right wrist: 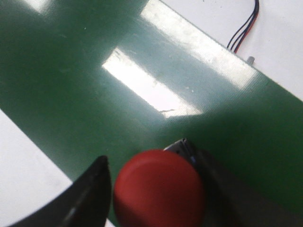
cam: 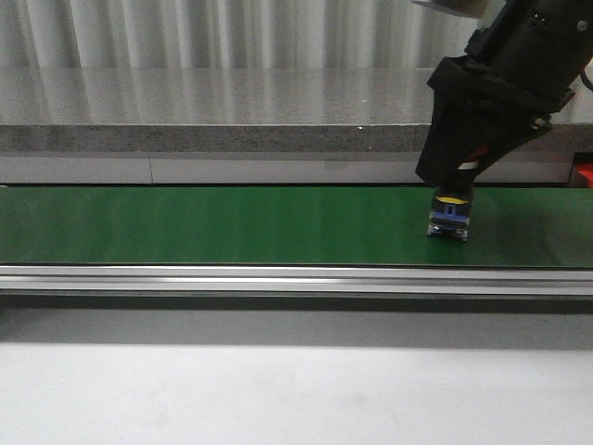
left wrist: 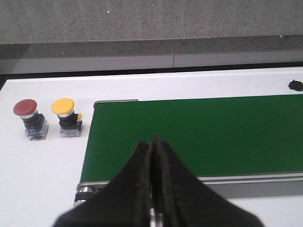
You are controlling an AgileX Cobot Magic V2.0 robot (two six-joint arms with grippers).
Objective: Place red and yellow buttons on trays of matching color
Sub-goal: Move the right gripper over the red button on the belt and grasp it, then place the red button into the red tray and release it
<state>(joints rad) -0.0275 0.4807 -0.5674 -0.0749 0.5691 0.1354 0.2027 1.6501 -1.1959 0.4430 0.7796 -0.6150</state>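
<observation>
Between the jaws of the right gripper (right wrist: 154, 189) sits a red button (right wrist: 158, 189), its round cap filling the gap in the right wrist view; one finger (right wrist: 90, 194) stands just beside the cap with a sliver of space showing, and the other is pressed close along the far side. Whether the jaws are truly clamping it I cannot tell. From the front, the button's blue and clear base (cam: 448, 222) rests on the green conveyor belt (cam: 232, 227), stem upright, directly under the right arm, so any lift would go straight up along that axis. Part of a red tray shows at the right edge of the front view, so the drop-off direction is that way.

Over at the left gripper (left wrist: 154, 189), the jaws are pressed together with nothing held. Well ahead of it, on the white table (left wrist: 47, 165) off the belt's end, stand a second red button (left wrist: 29, 118) and a yellow button (left wrist: 67, 116), side by side and upright. The left arm is plainly the nearer one for those.
</observation>
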